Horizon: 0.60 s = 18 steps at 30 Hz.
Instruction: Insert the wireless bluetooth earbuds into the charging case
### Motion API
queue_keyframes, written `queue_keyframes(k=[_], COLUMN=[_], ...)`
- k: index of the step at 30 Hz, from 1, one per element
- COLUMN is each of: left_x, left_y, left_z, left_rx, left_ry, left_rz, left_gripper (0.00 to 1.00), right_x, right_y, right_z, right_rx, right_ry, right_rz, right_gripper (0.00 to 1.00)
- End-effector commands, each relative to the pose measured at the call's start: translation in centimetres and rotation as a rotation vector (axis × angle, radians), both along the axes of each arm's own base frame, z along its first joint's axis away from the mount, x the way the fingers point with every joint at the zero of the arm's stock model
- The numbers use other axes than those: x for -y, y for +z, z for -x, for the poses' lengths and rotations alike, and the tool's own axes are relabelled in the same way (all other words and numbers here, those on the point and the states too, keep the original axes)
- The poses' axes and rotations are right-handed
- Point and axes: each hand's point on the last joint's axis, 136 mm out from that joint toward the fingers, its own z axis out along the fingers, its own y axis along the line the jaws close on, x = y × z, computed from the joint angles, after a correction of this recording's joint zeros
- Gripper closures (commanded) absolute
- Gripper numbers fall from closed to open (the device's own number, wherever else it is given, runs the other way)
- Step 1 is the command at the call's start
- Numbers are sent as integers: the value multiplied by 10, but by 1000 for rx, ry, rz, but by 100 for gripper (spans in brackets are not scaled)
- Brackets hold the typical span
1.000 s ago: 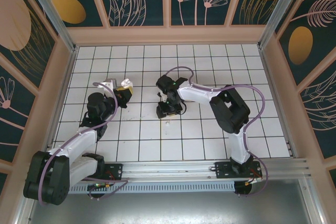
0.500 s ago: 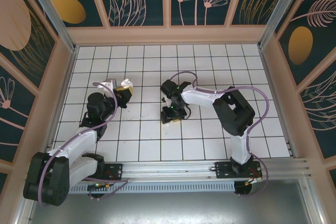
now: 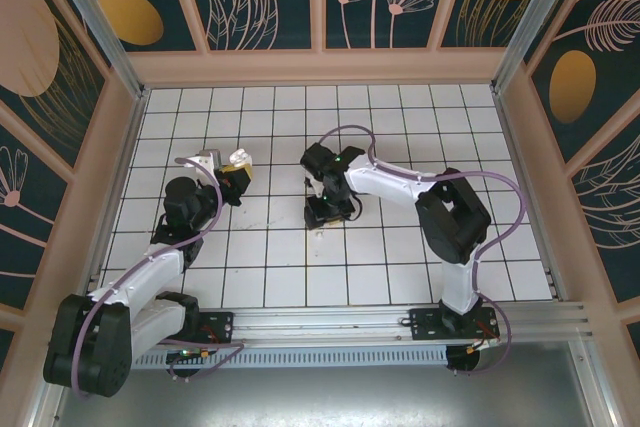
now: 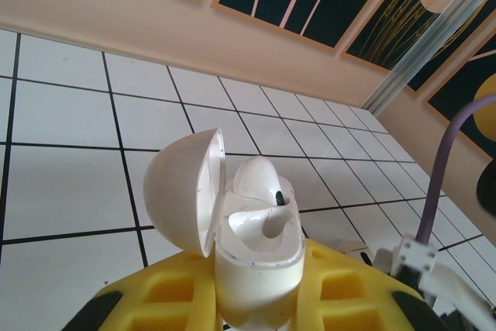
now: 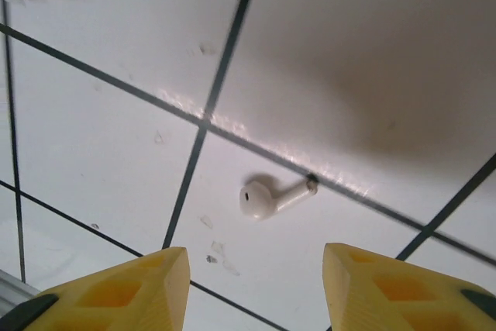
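Yellow-fingered, the left gripper [image 4: 256,304] pinches the open charging case [image 4: 260,249], one earbud [image 4: 254,178] seated inside. The right gripper [image 5: 256,284] hovers, jaws spread, the loose earbud [image 5: 267,195] lying on a tile [image 5: 93,137] at its twelve o'clock. The next move likely calls for descending and closing gently.

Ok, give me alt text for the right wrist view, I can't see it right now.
A single earbud lies on the white tiled floor, its stem tip at a dark grid line. The yellow fingers of the right gripper stand open below it, not touching it.
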Motion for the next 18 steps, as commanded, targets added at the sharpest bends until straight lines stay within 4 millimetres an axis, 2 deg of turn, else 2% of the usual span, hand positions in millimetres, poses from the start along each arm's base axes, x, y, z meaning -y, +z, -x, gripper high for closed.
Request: queue_keyframes(k=[1,8,18], left_x=[-1,-2,-2], left_y=[9,11,11], left_z=[0,0,-1], left_rx=[18,22,21], left_ry=[-2,6,6], left_rz=[11,3,4], left_gripper=[83,83,83], right_x=[1,-12,0], right_y=[-2,-25,-55], right_z=[-18,-18,3], right_rx=[60,11,-62], right_ry=[71,115,127], right_rz=[55,37,52], right_gripper=[51,51,52])
